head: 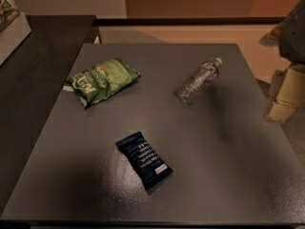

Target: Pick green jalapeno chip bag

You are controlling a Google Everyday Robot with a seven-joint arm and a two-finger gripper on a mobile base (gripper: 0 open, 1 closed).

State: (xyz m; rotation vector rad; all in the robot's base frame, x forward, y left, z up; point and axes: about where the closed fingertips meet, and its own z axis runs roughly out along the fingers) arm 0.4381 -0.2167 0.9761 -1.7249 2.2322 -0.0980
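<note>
The green jalapeno chip bag [102, 80] lies flat on the dark grey table [228, 175], at its far left part, with its long side slanting up to the right. It is puffy, bright green, with white lettering and pale crimped ends. My gripper [284, 95] is a pale, cream-coloured shape at the right edge of the view, beyond the table's right side. It is far to the right of the bag and holds nothing that I can see. A dark part of my arm [293, 32] shows above it.
A clear plastic water bottle [199, 80] lies on its side at the table's far right. A flat dark navy bar wrapper [144, 160] lies near the front middle. A darker counter [33, 75] adjoins the table on the left, with a pale box [12, 27] on it.
</note>
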